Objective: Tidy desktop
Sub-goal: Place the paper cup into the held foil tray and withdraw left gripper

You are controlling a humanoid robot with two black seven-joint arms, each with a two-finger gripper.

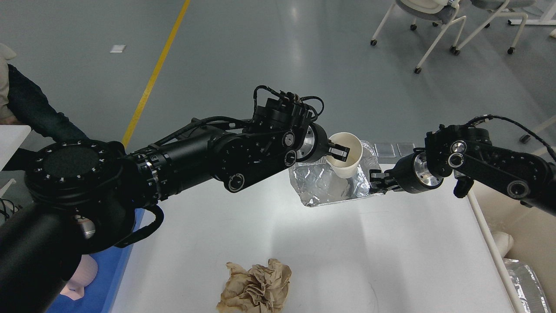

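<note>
Holding a white paper cup [346,160] up in the air, over the far edge of the desktop [347,243], with the left gripper [339,151]. One finger [343,150] hooked inside the cup's rim, the other hidden behind the wall, so pinching the cup's side. Cup tipped a little, mouth facing up and toward the left arm.

Reaching in from the right with the right gripper [377,181], well above the tabletop. Touching the right edge of a shiny silver foil bag [323,182]. Fingers small and dark from here, but pressed together, gripping the foil.

Hanging crinkled in the air over the far edge of the desktop, that foil bag, right under and behind the cup.

Sitting near the front edge, well apart from the bag: a crumpled ball of brown paper [255,287].

Filling most of the lower middle: the white desktop, wide and smooth, running from the left arm to the right side.

Peeking out at the lower left, beside the desktop and under the left arm: a blue tray [106,278] with something pale pink [82,278] on it.

Standing just past the right edge: a cream bin [517,226], with more silver foil [525,282] showing low in the corner.

Far off on the grey floor [260,52]: a yellow line [156,71] and white chairs on wheels [438,26].
</note>
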